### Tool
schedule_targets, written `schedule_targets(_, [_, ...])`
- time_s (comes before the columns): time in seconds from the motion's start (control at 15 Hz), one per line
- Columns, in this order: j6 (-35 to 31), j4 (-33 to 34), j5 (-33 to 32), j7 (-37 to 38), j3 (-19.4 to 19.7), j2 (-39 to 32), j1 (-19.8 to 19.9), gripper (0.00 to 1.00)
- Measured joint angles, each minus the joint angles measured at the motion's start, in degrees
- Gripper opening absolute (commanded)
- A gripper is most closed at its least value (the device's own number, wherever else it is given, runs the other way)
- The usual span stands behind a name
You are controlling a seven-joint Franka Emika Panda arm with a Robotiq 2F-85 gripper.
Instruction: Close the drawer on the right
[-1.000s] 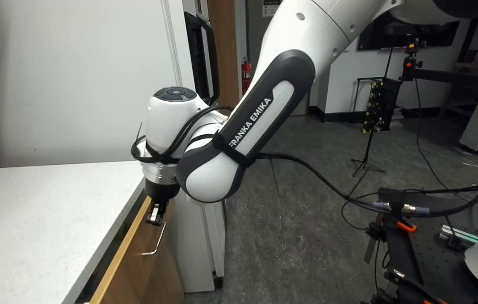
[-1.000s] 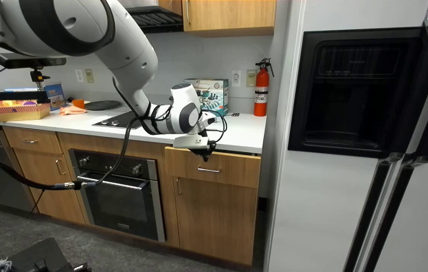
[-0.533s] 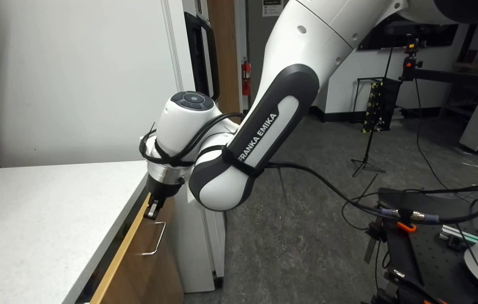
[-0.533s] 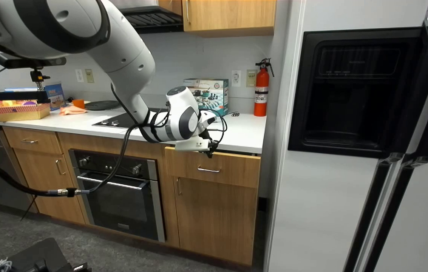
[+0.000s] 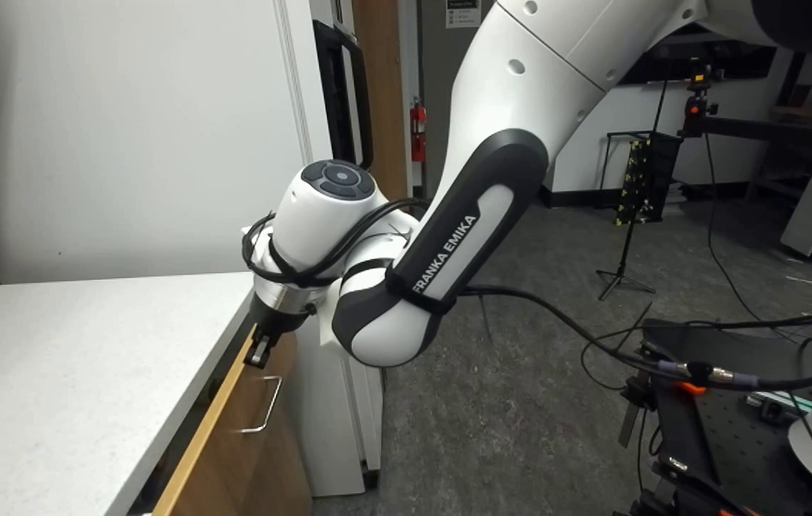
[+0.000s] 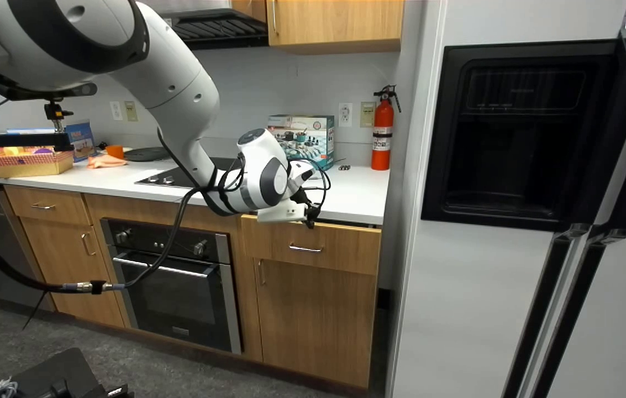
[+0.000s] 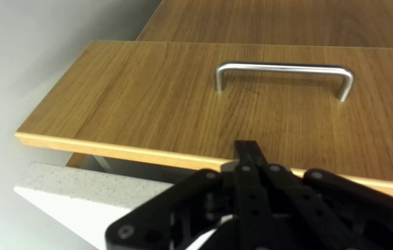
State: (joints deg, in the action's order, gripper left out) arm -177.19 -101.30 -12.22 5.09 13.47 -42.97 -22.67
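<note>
Push step, drawer ajar: my end effector, narrow and empty, is at its front, lower centre of wrist view, contact unclear. Next I push inward.

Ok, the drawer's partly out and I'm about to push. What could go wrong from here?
The shut gripper reaches only a little below the top edge of the drawer front, so a push might ride over that edge and knock the countertop behind. If it drops much lower, it could snag on the bar handle. Whether it touches the drawer front, I can't tell.
</note>
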Motion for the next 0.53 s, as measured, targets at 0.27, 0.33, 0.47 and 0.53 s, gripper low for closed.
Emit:
schedule_targets(0.27, [-0.01, -0.69, 0.2, 0.81, 1.27, 0.02, -1.51, 0.0])
schedule_targets(0.33, [0.21, -1.05, 0.35, 0.81, 0.76, 0.06, -1.4, 0.0])
schedule_targets(0.47, [0.74, -1.7, 0.84, 0.8, -1.67, 0.24, -0.33, 0.0])
schedule_targets(0.53, [0.74, -1.92, 1.09, 0.8, -2.63, 0.25, 0.07, 0.0])
